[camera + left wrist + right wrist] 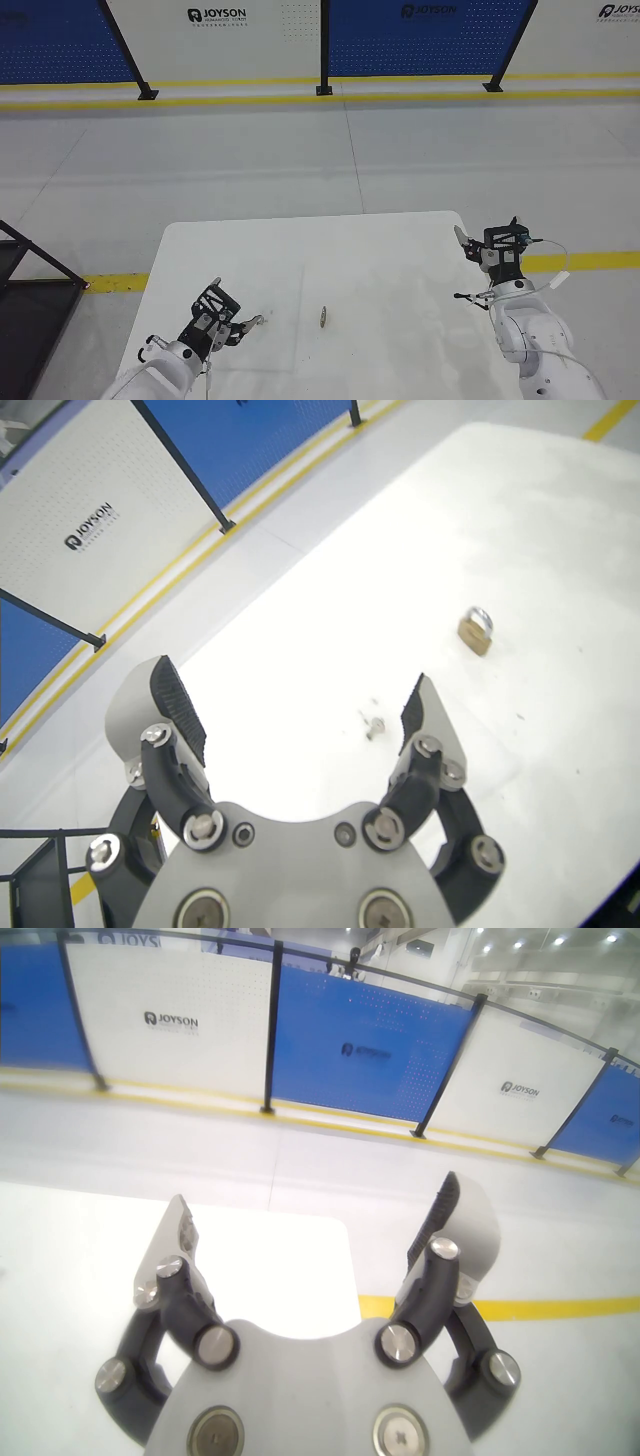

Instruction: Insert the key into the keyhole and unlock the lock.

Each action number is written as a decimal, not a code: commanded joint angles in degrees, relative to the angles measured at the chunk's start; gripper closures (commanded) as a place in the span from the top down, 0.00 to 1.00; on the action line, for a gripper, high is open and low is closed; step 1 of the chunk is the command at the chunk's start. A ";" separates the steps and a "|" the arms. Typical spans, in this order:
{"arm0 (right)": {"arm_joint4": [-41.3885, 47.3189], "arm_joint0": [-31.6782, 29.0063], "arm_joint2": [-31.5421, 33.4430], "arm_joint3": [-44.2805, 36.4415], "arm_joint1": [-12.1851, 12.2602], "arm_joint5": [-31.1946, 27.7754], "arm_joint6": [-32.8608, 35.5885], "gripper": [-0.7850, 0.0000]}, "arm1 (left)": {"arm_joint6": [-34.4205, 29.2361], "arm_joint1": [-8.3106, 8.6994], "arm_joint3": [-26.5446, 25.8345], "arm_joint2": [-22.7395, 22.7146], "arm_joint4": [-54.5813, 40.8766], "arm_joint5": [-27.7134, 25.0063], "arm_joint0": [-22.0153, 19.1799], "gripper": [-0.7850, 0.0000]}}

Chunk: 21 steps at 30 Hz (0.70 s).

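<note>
Left wrist view showed my left claw [292, 680] spread wide and empty above the surface [500, 525]. The small key [374, 727] lay flat just beside the inner face of one finger. The brass lock [475, 635] lay farther out, apart from the key, and its shackle looked shut. My right claw [315, 1208] was also wide and empty over the surface's corner, well apart from both. The step in hand, I judged, was picking up the key. I needed to centre it between the pads, come down low because it lay so thin, and pinch its head so the blade stuck out free.
</note>
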 commanded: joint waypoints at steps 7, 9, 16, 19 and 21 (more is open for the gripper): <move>0.00 0.00 0.00 0.00 0.00 0.00 0.00 1.00 | -14.18 -1.04 6.07 12.07 8.58 6.03 -5.75 0.95; 0.00 0.00 0.00 0.00 0.00 0.00 0.00 1.00 | -16.50 -1.53 8.86 14.94 9.33 8.41 -8.44 0.92; 0.00 0.00 0.00 0.00 0.00 0.00 0.00 1.00 | -21.94 -2.77 15.22 20.06 8.85 12.71 -15.16 0.71; 0.00 0.00 0.00 0.00 0.00 0.00 0.00 1.00 | -23.10 -3.09 16.63 20.64 7.69 14.03 -16.52 0.59; 0.00 0.00 0.00 0.00 0.00 0.00 0.00 1.00 | -23.66 -3.24 17.28 20.83 6.98 14.36 -17.15 0.55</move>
